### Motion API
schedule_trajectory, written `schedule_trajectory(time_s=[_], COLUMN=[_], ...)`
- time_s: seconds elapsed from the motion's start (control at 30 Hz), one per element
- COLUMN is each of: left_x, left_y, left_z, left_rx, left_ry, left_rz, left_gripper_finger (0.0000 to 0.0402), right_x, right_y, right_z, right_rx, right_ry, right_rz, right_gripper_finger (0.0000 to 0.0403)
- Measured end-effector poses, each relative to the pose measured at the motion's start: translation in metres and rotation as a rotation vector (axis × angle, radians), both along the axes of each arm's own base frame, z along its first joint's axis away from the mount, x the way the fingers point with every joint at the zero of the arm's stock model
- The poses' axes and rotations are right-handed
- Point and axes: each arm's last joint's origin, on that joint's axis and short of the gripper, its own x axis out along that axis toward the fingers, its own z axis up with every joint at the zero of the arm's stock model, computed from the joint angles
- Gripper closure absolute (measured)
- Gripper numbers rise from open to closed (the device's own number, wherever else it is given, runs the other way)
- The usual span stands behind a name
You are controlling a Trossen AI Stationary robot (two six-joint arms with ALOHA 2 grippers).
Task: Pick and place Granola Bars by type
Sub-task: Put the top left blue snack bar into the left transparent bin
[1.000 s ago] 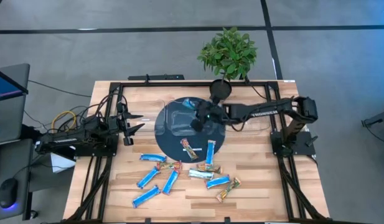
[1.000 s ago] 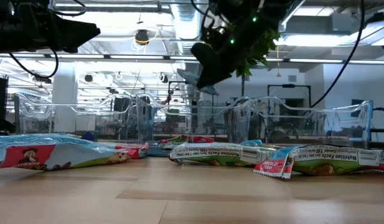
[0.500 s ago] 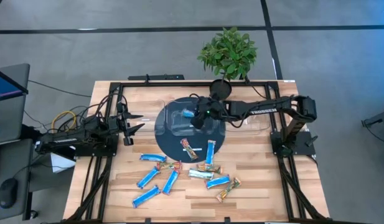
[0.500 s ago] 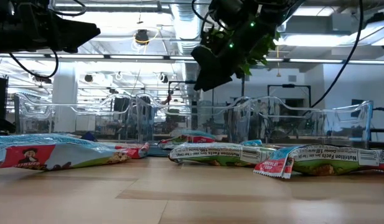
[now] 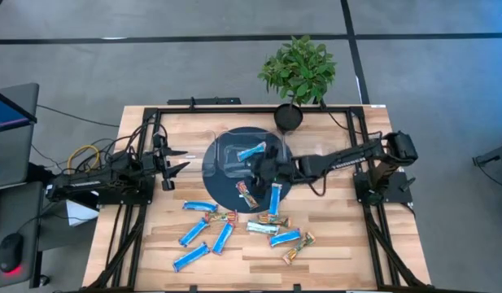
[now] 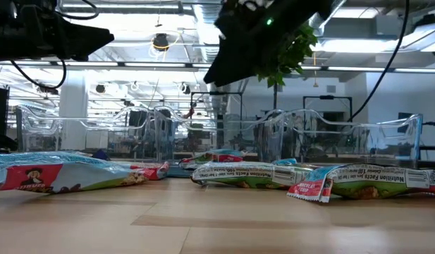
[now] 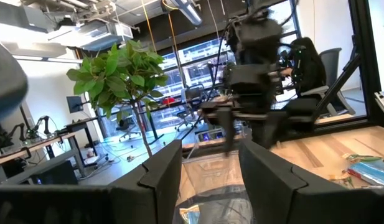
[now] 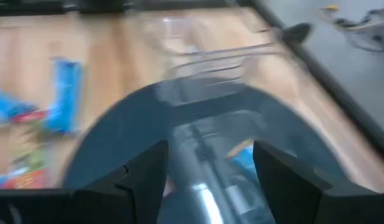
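Note:
Several granola bars lie flat on the wooden table near its front: blue ones (image 5: 199, 207), tan ones (image 5: 298, 248) and a silver-green one (image 5: 263, 228). A tan bar (image 5: 247, 195) and a blue bar (image 5: 275, 199) lie at the near rim of a dark round plate (image 5: 214, 175). One blue bar (image 5: 251, 151) lies in a clear tray (image 5: 228, 155) on that plate. My right gripper (image 5: 260, 169) hangs open and empty over the plate, just near of that bar; it also shows in the right wrist view (image 8: 210, 186). My left gripper (image 5: 176, 160) waits open at the table's left.
A potted plant (image 5: 298, 72) stands at the table's far edge behind the plate. Dark frame rails (image 5: 234, 108) run along the table's far and side edges. In the low view, clear tray walls (image 6: 154, 130) rise behind the bars (image 6: 245, 173).
My right gripper has carried a blue bar over the clear tray and let it go; the bar now lies in the tray. The gripper has then drawn back toward the table's near edge, over the plate's middle.

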Motion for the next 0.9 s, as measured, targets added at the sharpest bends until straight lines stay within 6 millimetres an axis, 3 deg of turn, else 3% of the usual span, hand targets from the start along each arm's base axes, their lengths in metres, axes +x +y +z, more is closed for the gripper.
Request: schedule_trajectory(time_s=[0.2, 0.43, 0.57, 0.77, 0.9], left_x=[0.000, 0.002, 0.005, 0.016, 0.026], left_y=[0.000, -0.012, -0.012, -0.017, -0.023], left_z=[-0.001, -0.008, -0.011, -0.011, -0.002], left_rx=[-0.006, 0.131, 0.078, 0.034, 0.059], left_ry=[0.005, 0.088, 0.132, 0.146, 0.072], left_rz=[-0.016, -0.417, -0.441, -0.485, -0.469], left_gripper_finger=[0.0246, 0.0246, 0.0246, 0.0246, 0.0246], right_x=[-0.010, -0.033, -0.052, -0.071, -0.076], right_y=[0.043, 0.092, 0.117, 0.140, 0.144], right_z=[-0.004, -0.015, -0.023, -0.027, -0.021], right_rx=[0.022, -0.052, -0.187, -0.369, -0.465], right_ry=[0.044, 0.115, 0.110, 0.086, 0.064], right_rz=[0.088, 0.155, 0.130, 0.117, 0.091], right_gripper_finger=[0.0189, 0.0197, 0.0201, 0.0206, 0.0211])
